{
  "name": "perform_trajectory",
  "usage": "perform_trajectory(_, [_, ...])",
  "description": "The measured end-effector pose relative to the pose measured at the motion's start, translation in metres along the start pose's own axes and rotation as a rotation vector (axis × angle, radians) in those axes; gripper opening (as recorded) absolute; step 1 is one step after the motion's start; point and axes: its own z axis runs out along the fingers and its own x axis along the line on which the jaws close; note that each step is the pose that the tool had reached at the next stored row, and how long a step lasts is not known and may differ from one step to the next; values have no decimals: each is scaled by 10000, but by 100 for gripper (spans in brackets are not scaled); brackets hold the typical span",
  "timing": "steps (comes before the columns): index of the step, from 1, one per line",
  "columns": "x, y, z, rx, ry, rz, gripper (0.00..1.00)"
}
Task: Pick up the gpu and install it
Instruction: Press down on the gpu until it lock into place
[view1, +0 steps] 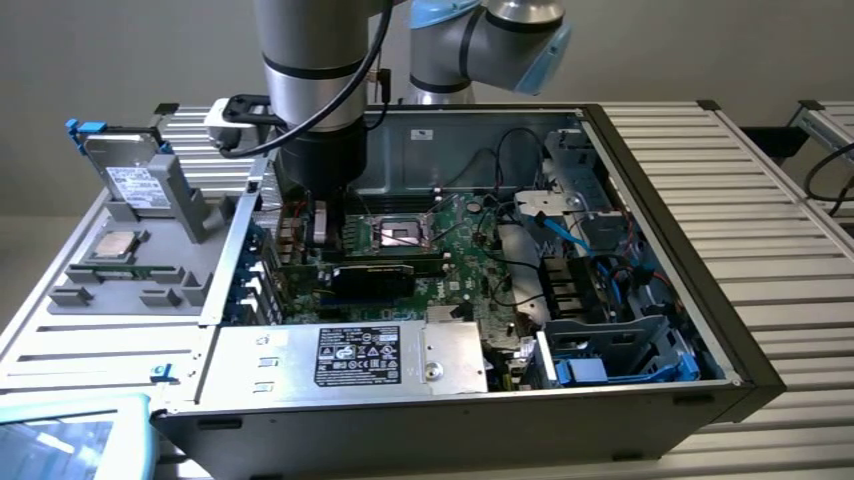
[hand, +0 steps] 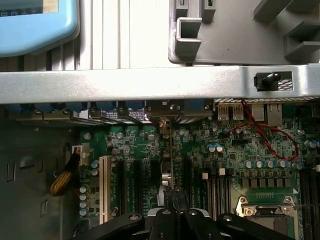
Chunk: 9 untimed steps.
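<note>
A ribbed metal surface (view1: 761, 170) carries an open computer case (view1: 667, 300). Inside it, the claw (hand: 172, 212) is clamped shut on the gpu (hand: 170, 165), held edge-on directly over the motherboard (hand: 225, 165) slots.

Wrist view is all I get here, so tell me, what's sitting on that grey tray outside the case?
Observer: A silver hard drive stands upright in the grey tray, at the exterior view's left.
Operator: Anything else on it?
Observer: A processor chip lies flat in front of the drive.
Operator: And the opposite side of the case?
Observer: Blue cables run inside the case toward the exterior view's right.
</note>
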Motion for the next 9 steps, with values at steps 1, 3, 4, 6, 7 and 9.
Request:
perform_trajectory(1, [1, 0, 0, -1, -9, -1, 12])
perform_trajectory(3, [1, 0, 0, -2, -24, -4, 12])
perform_trajectory(4, [2, 0, 0, -2, -29, -5, 12])
perform_trajectory(6, [3, 2, 3, -2, -46, -8, 12])
perform_trajectory(7, [4, 3, 5, -2, -57, -10, 12])
perform_trajectory(9, [5, 9, 8, -5, -78, -14, 12])
